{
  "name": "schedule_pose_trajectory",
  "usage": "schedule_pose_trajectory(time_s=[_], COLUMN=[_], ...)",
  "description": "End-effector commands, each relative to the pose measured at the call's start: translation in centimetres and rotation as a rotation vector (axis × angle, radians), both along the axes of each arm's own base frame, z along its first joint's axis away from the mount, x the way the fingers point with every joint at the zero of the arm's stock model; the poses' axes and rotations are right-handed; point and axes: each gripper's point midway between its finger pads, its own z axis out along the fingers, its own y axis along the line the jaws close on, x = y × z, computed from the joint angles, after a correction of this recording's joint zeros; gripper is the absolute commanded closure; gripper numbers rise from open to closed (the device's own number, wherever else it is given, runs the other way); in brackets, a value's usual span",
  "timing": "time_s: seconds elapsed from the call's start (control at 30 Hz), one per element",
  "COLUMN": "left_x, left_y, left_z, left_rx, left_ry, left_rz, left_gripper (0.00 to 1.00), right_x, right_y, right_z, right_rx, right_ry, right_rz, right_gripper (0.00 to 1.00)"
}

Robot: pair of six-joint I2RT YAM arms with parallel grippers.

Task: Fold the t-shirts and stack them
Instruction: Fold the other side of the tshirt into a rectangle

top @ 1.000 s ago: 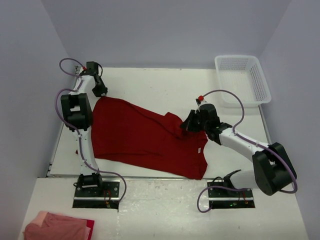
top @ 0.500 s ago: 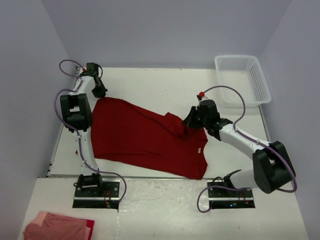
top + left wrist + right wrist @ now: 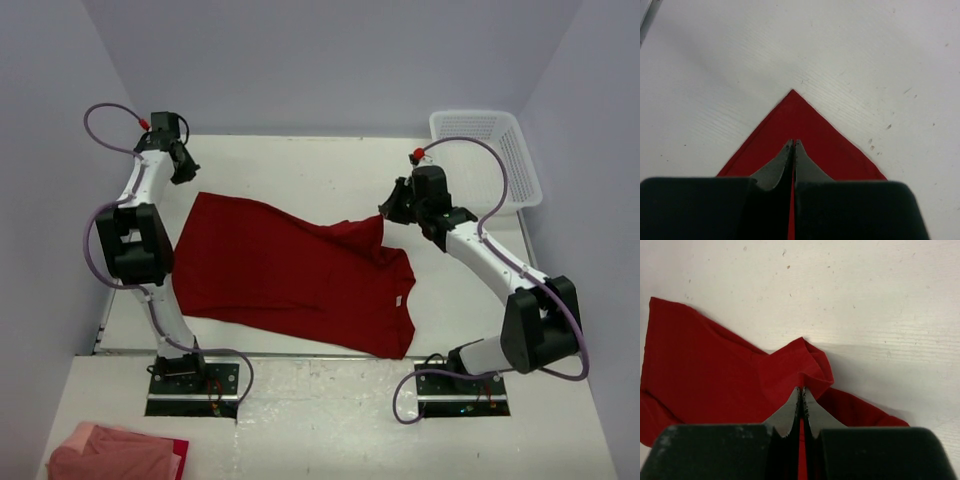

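A deep red t-shirt [image 3: 290, 275] lies spread across the white table [image 3: 300, 165], with a small white label [image 3: 397, 300] near its right side. My left gripper [image 3: 189, 179] is at the shirt's far left corner. In the left wrist view the gripper [image 3: 792, 143] is shut, and the pointed red corner [image 3: 805, 125] sticks out past its tips. My right gripper [image 3: 386, 212] is shut on a bunched fold at the shirt's far right edge. The right wrist view shows that gripper [image 3: 801, 388] pinching the raised fold, with the rest of the cloth [image 3: 705, 360] trailing left.
A white mesh basket [image 3: 485, 160] stands at the table's far right corner. A heap of pinkish cloth [image 3: 110, 455] lies on the near ledge at the bottom left, in front of the left arm's base. Grey walls close in the table's far side, left and right.
The left gripper closed at the shirt's corner and moved up and to the left. The right gripper lifted away to the far right with its fold, drawing the shirt's far edge out wider.
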Motion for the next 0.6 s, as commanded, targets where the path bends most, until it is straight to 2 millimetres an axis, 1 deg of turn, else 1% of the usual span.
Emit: schedule_pose_trajectory(time_s=[0.0, 0.07, 0.13, 0.17, 0.2, 0.23, 0.27, 0.3, 0.33, 0.37, 0.5, 0.57], left_x=[0.4, 0.4, 1.0, 1.0, 1.4, 2.3, 2.3, 2.4, 2.5, 2.5, 2.7, 2.6], left_y=[0.7, 0.7, 0.5, -0.2, -0.4, -0.8, -0.9, -0.9, -0.9, -0.8, -0.2, -0.3], left_z=[3.0, 3.0, 3.1, 1.6, 1.4, 0.8, 0.3, -0.1, -0.4, -1.1, -2.2, -3.2], left_rx=[0.018, 0.017, 0.011, -0.016, -0.031, -0.050, -0.055, -0.058, -0.062, -0.061, -0.026, -0.030], left_ry=[-0.084, -0.084, -0.094, -0.049, -0.042, -0.035, -0.020, -0.011, -0.006, 0.005, 0.028, 0.047], left_rz=[0.031, 0.029, -0.001, -0.027, -0.041, -0.070, -0.074, -0.072, -0.067, -0.061, -0.045, -0.048], left_gripper=[1.00, 1.00, 1.00, 1.00, 1.00, 0.95, 0.73, 0.66, 0.63, 0.53, 0.50, 0.50], right_x=[0.8, 1.2, 1.4, 1.5, 1.5, 1.3, 1.3, 1.3, 1.2, 1.2, 1.1, 1.0], right_y=[-0.4, -0.4, -0.4, -0.2, -0.2, 0.1, 0.3, 0.4, 0.4, 0.3, 0.2, 0.3], right_z=[0.6, 0.7, 0.6, 0.8, 0.8, 1.1, 1.1, 1.1, 1.1, 1.0, 0.8, 0.8], right_rx=[-0.043, -0.048, -0.050, -0.045, -0.039, -0.025, -0.021, -0.016, -0.014, -0.014, -0.006, 0.004], right_ry=[-0.014, -0.018, -0.006, -0.009, -0.008, -0.009, -0.008, -0.004, -0.003, -0.003, 0.004, 0.008], right_rz=[0.003, 0.007, 0.016, 0.021, 0.021, 0.032, 0.039, 0.042, 0.043, 0.043, 0.043, 0.048], right_gripper=[1.00, 1.00, 1.00, 1.00, 1.00, 1.00, 1.00, 1.00, 1.00, 1.00, 1.00, 1.00])
